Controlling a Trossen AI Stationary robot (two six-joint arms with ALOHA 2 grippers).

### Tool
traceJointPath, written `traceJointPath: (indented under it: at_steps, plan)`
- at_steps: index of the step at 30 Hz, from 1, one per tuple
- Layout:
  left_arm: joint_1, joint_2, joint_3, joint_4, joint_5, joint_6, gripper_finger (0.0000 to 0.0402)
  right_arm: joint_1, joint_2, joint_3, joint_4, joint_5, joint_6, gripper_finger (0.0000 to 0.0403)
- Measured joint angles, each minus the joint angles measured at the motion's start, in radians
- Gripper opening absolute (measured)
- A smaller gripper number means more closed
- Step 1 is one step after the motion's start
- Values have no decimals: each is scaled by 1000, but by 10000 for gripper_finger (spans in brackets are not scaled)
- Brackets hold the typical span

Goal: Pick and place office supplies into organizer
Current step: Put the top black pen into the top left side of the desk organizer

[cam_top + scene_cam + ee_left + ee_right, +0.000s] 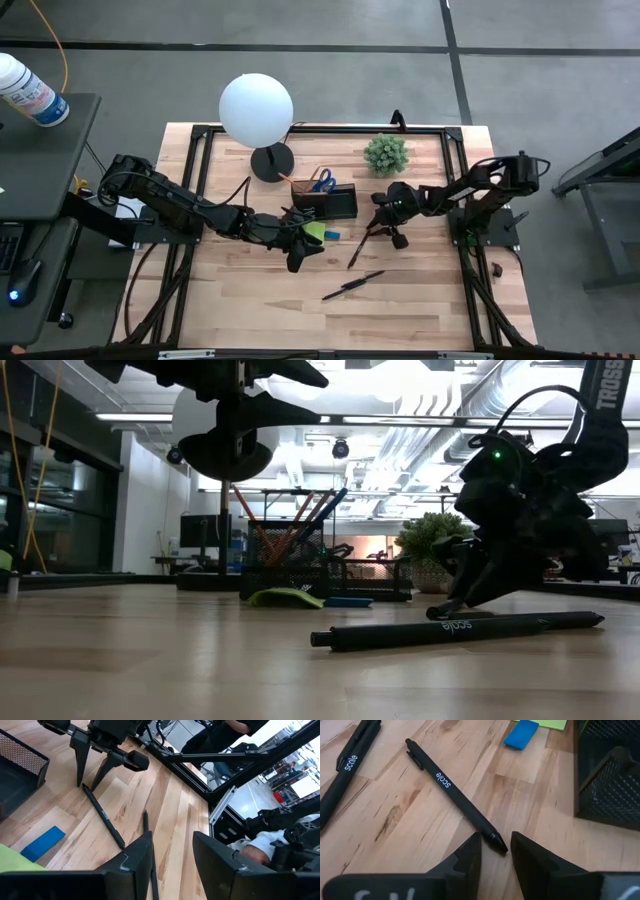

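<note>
L pincer [297, 262] raised over mid-table, jaws apart; R pincer [382, 237] angled down (tips parted), arms reaching inward.

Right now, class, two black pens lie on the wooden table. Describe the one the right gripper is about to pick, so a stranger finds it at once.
Start at the dark mesh organizer near the white globe lamp. Toward the front edge, the right gripper stands open over one black pen. Unlike the other black pen, farther forward, its tip sits between the fingers.

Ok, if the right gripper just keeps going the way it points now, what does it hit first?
Most likely the tip of the black pen on the table. The right gripper is open, and the pen's tip lies just ahead of its gap. Depth is unclear, so it may meet the wood beside it.
</note>
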Motion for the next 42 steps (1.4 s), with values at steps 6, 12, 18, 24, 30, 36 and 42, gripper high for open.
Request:
traceJointPath:
  at_steps: [6, 12, 18, 24, 30, 36, 42]
  plan:
    - [0, 0, 0, 0, 0, 2, 129, 0, 0, 1, -37, 3, -5, 98]
    - [0, 0, 0, 0, -8, 2, 129, 0, 1, 0, -42, 2, -5, 71]
    - [0, 0, 0, 0, -11, 2, 129, 0, 1, 0, -60, -1, -5, 10]
    - [0, 0, 0, 0, -10, 2, 129, 0, 1, -1, -75, -2, 34, 1]
    - [-10, 13, 1, -73, 44, 2, 129, 2, 2, -2, -63, -8, 66, 0]
    - [-43, 89, 0, -91, 46, 2, 129, 2, 3, -3, -39, -11, 102, 0]
    - [-23, 166, 0, -12, 9, 2, 129, 3, 4, -3, -27, -16, 112, 0]
